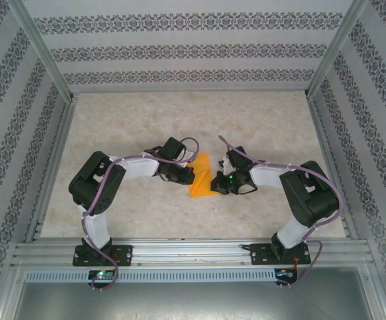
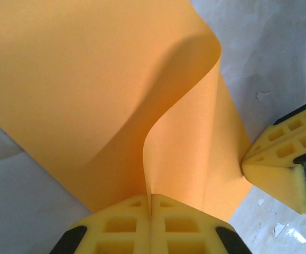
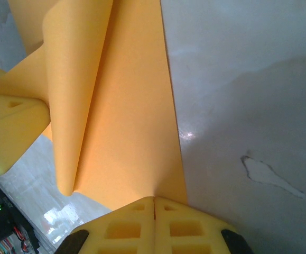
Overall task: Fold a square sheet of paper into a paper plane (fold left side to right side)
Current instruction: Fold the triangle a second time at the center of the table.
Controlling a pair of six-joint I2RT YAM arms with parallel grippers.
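The square sheet of paper is orange and lies mid-table between both arms, partly lifted and curled. My left gripper is shut on its left edge; in the left wrist view the sheet rises from the closed jaws in a curved fold. My right gripper is shut on the opposite edge; in the right wrist view the sheet runs up from the closed jaws. Each wrist view catches the other gripper's yellow fingers touching the sheet.
The marble-look table is walled by patterned panels and an aluminium frame along the near edge. Small white chips mark the surface to the right of the sheet.
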